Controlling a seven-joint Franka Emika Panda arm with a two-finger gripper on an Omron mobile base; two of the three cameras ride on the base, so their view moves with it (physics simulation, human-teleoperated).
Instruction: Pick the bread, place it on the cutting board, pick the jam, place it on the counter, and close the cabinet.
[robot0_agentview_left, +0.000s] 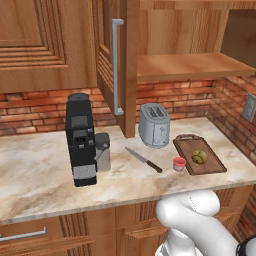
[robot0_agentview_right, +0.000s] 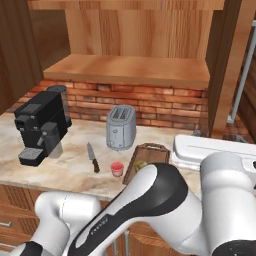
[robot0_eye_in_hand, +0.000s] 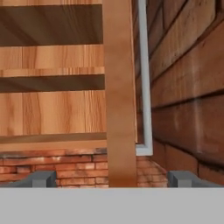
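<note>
Claw (robot0_eye_in_hand: 111, 178) spread open w/ cabinet (robot0_eye_in_hand: 119, 92) door edge between its tips, brick wall (robot0_eye_in_hand: 188, 96) alongside

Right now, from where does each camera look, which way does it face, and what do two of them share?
Left base view: behind the arm's left, looking down at the counter; white arm at lower right.
Right base view: behind the arm's right, same counter; arm fills the bottom.
Hand view: on the hand, facing the open cabinet door's edge; fingertips apart.
Both base views share the toaster, jam, cutting board.
</note>
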